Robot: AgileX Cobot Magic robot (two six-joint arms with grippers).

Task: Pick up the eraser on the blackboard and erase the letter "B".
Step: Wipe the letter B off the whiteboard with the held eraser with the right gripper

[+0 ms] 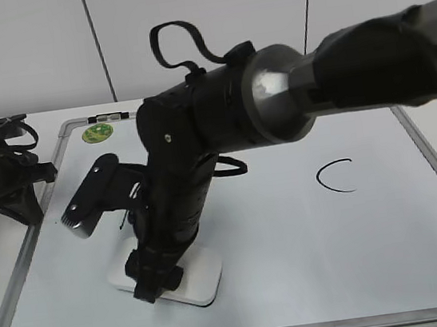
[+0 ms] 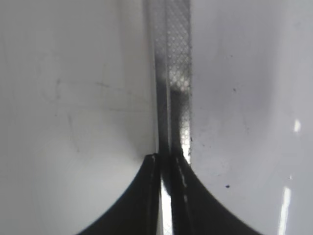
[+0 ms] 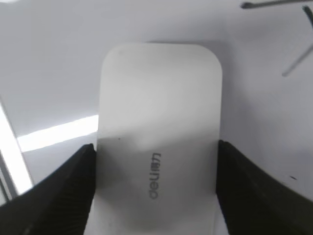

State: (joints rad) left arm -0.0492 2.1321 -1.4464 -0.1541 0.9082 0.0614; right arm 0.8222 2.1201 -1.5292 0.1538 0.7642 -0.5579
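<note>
The white eraser [image 1: 203, 275] lies flat on the blackboard [image 1: 312, 264], near its front left. In the right wrist view the eraser [image 3: 159, 88] shows grey lettering. My right gripper [image 1: 158, 278] reaches across from the right, and its two jaws [image 3: 155, 147] press against both long sides of the eraser. The letter "B" is hidden behind my right arm. A few black strokes [image 3: 293, 49] show beyond the eraser; I cannot tell which letter they belong to. My left gripper [image 1: 24, 207] is shut and empty over the board's left frame [image 2: 176, 73].
A black "C" [image 1: 337, 178] is drawn on the right half of the board. A green round sticker [image 1: 98, 133] sits at the back left corner. The right arm's camera block [image 1: 90, 200] hangs just above the board's left part.
</note>
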